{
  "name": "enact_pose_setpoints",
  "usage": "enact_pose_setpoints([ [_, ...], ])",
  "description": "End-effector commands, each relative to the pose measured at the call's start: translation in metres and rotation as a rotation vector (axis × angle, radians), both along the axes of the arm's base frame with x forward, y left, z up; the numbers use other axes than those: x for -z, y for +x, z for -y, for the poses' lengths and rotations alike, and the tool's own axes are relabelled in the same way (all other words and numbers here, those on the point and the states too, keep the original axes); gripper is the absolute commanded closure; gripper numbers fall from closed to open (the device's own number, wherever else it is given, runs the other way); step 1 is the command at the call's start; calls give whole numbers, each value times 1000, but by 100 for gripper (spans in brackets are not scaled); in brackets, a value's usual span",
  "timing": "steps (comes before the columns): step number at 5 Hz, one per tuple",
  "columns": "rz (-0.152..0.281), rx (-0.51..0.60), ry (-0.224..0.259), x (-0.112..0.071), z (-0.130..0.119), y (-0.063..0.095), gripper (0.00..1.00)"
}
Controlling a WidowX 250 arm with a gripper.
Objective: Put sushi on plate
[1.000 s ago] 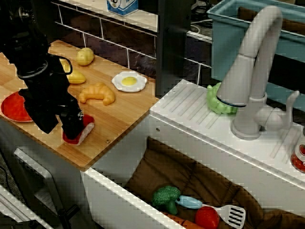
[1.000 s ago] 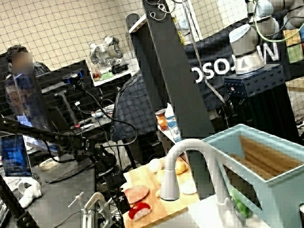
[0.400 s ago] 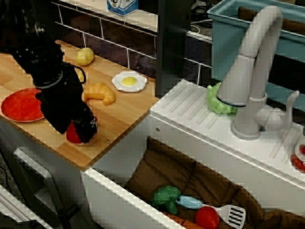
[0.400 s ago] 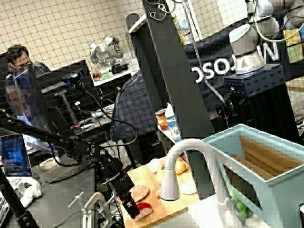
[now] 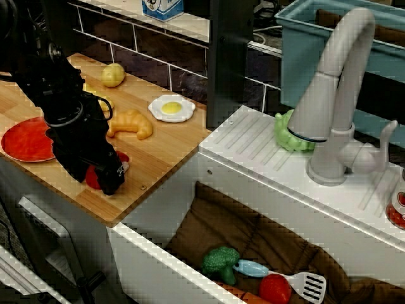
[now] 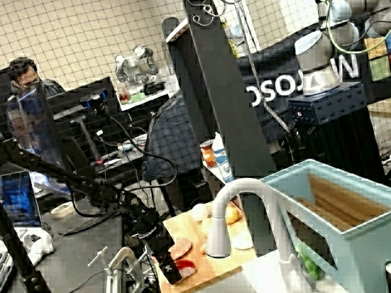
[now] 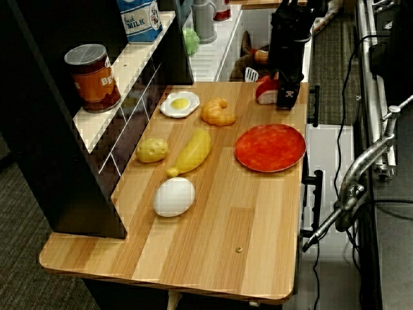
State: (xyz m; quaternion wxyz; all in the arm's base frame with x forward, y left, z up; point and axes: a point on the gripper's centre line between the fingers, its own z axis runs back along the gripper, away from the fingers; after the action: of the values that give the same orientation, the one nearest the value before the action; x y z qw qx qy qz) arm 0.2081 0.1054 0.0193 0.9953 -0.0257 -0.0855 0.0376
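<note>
Pincer [image 7: 281,92] closed around the sushi [image 7: 266,90] low on the worktop [image 7: 213,213], just beside the plate [image 7: 270,148], bare red-orange, with croissant [image 7: 219,111] and fried egg [image 7: 179,104] near that plate.

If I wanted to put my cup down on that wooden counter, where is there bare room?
The near end of the wooden counter, past the white egg, is bare. The plate is empty too. It is crowded around the fried egg, croissant, banana and potato, and by the gripper at the sushi.
</note>
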Motion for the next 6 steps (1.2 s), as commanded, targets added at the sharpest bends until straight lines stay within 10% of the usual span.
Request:
enact_pose_setpoints([
  [1,17,-41,-20,-9,-7,-4,100],
  [4,-67,-110,-149,-82,-41,35,100],
  [6,-138,-50,-109,-65,-92,53,100],
])
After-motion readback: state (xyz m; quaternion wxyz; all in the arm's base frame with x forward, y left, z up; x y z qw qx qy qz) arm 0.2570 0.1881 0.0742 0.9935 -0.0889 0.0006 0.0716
